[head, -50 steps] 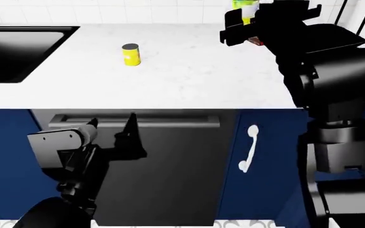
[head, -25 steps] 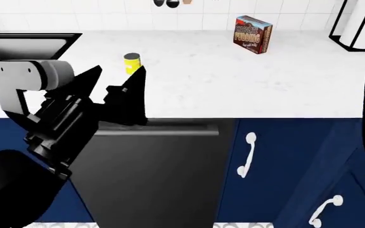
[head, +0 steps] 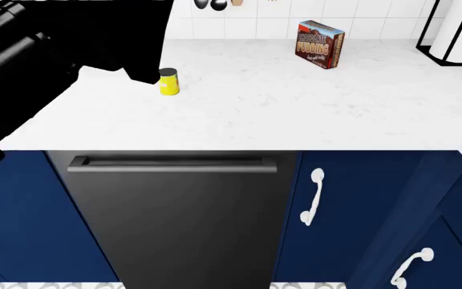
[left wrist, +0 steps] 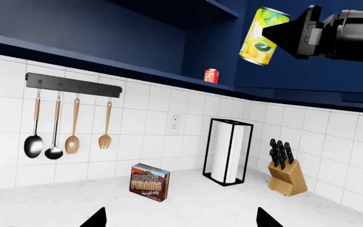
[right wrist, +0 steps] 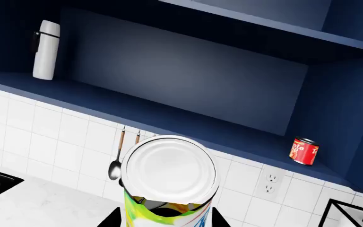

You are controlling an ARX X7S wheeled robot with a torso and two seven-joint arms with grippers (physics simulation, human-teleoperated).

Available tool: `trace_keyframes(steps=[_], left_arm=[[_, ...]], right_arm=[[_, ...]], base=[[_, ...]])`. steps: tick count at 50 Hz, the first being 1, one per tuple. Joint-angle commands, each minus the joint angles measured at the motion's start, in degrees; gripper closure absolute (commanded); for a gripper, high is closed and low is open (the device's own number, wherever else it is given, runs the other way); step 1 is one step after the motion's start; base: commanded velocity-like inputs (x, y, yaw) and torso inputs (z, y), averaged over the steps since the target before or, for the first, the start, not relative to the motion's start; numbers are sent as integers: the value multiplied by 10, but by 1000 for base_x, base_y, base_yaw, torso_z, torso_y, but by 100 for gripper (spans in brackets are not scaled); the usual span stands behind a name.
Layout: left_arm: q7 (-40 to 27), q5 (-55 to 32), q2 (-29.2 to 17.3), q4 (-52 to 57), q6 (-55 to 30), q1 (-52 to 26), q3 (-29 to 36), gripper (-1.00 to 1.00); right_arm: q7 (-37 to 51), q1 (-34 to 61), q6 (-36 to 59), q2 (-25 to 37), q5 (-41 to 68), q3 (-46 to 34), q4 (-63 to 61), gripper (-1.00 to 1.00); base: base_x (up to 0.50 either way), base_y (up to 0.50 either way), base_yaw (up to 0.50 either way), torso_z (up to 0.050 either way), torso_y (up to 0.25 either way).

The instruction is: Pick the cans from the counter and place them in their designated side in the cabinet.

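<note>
A: Where are the cans rn?

B: Taller can (left wrist: pixel 264 35) is up in the air in the right gripper (left wrist: pixel 281 33), level w/ the cabinet (right wrist: pixel 188 71) shelf; the jaws pinch its side wall. Right wrist view looks straight onto its pale end (right wrist: pixel 168 169). Shorter can (head: pixel 168 81) sits upright on the counter (head: pixel 295 102), approx 10 o'clock from counter centre in head view, just beside the black left arm (head: pixel 46 42).

A: Left gripper?

B: Empty and spread wide, going by the two finger tips (left wrist: pixel 95 220) poking into left wrist view w/ nothing btwn them. Head view shows only arm bulk, no jaws.

A: Handling?

B: Judging: rigid tin, won't crush, smooth label so prob a bit slippery. Taller one could tip if set down tilted. Best hold is mid-height across the round wall.

A: Hidden stuff?

B: Right gripper isn't in head view at all. Can't tell which cabinet side is whose. A red can (right wrist: pixel 303 150) sits at the shelf's 3 o'clock end, a white flask (right wrist: pixel 45 49) at 9 o'clock. Pudding box (head: pixel 320 43) stands at 1 o'clock on the counter, not a target.
</note>
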Motion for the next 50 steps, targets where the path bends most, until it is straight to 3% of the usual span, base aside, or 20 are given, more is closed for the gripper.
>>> trace_keyframes(steps=[1,11,28,43,50], left_arm=[[-29,-66,-19,-39,-4,-97,11,-100],[-60,-132,-31,-54,17,-138,13,-100],[-60,-138,-38,-50,24,-136,9,-100],[-59,-140,-43,-40,29,-138,4,-100],[-58,-141,-46,-37,30,-135,3,-100]], right_arm=[[-6,22,14,-13,-45,24,7,100],[-6,22,14,-13,-45,24,7,100],[-6,22,14,-13,-45,24,7,100],[-6,22,14,-13,-45,24,7,100],[-6,22,14,-13,-45,24,7,100]], base=[[0,0,0,50,0],[0,0,0,50,0],[88,-179,0,50,0],[251,-56,0,0,0],[258,0,0,40,0]])
